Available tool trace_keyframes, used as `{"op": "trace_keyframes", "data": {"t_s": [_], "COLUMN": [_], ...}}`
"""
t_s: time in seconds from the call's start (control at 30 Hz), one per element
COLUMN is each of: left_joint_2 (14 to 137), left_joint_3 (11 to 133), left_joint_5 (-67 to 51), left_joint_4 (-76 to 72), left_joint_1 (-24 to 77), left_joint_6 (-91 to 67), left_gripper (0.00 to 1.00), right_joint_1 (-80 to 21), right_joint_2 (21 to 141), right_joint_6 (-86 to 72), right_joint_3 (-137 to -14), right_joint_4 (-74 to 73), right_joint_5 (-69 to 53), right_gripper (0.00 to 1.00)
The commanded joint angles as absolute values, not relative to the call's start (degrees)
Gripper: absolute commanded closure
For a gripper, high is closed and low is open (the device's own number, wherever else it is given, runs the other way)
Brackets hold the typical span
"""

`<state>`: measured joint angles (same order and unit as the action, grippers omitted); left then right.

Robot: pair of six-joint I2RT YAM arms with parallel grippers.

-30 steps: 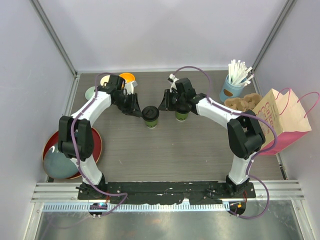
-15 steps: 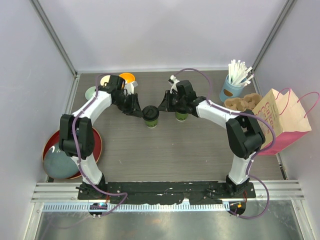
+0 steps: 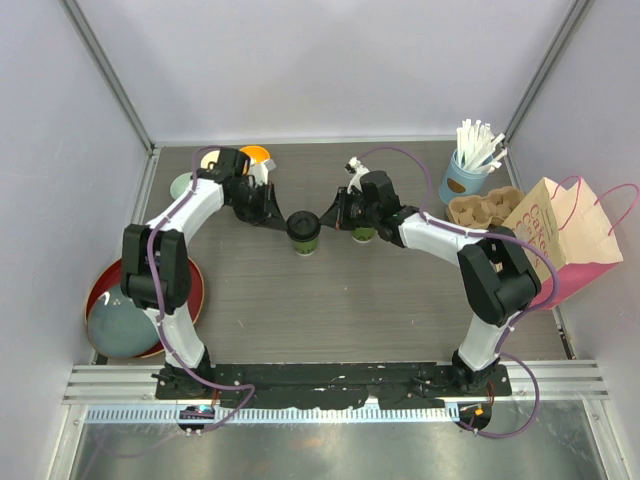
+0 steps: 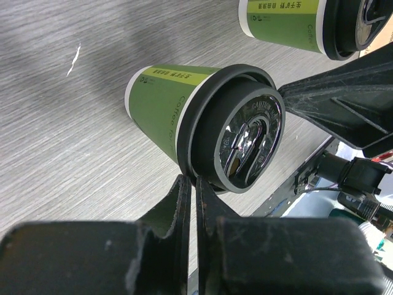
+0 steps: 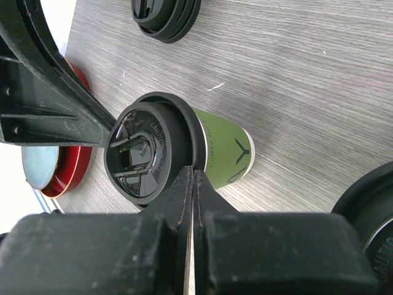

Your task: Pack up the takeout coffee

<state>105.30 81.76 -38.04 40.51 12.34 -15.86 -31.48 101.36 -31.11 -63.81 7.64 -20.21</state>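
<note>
The left pincer (image 3: 283,222) is clenched tight with nothing in it. Its tip touches the black lid (image 3: 302,224) of the first green coffee cup (image 4: 159,101), which stands in the middle of the worktop (image 3: 330,300). The right pincer (image 3: 325,219) is clenched and empty too, and it touches the lid's other side. The second coffee cup (image 3: 363,234) stands just beside it, partly under the right arm. If a tip pushes sideways too hard, the cup could fall over or its lid could pop loose. The pink paper bag (image 3: 570,245) is far to the right.
</note>
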Motion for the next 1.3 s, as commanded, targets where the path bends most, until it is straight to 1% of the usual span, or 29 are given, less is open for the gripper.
{"op": "trace_keyframes", "data": {"t_s": [0.0,0.13,0.37,0.6,0.87,1.1,1.23,1.27], "left_joint_2": [111.3,113.1,115.3,115.4,115.8,113.2,110.9,110.6], "left_joint_3": [81.6,81.2,81.9,88.1,88.7,89.3,89.4,89.5], "left_joint_5": [-28.0,-27.5,-27.0,-26.9,-27.2,-26.7,-26.5,-26.3], "left_joint_4": [39.2,39.7,40.5,39.4,38.1,38.1,38.1,38.0], "left_joint_1": [13.3,13.4,13.2,14.1,14.6,14.6,14.7,14.6], "left_joint_6": [-12.7,-12.8,-12.3,-12.7,-11.2,-10.2,-9.1,-8.7], "left_gripper": [0.98,1.0,1.0,1.0,1.0,1.0,0.98,0.97], "right_joint_1": [-33.4,-33.8,-35.0,-35.4,-35.4,-35.4,-35.4,-35.3], "right_joint_2": [103.8,104.0,102.6,101.9,102.0,101.1,99.1,99.0], "right_joint_6": [-30.2,-31.2,-32.5,-31.9,-30.5,-29.5,-28.7,-28.5], "right_joint_3": [-61.2,-60.6,-55.2,-58.9,-62.4,-63.6,-63.8,-64.3], "right_joint_4": [-2.7,-3.0,-1.2,-1.1,-0.4,-1.1,-1.5,-1.7], "right_joint_5": [-20.0,-19.3,-16.7,-15.5,-13.7,-13.4,-14.0,-14.3], "right_gripper": [0.99,0.99,0.99,0.99,0.99,0.99,0.99,0.99]}}
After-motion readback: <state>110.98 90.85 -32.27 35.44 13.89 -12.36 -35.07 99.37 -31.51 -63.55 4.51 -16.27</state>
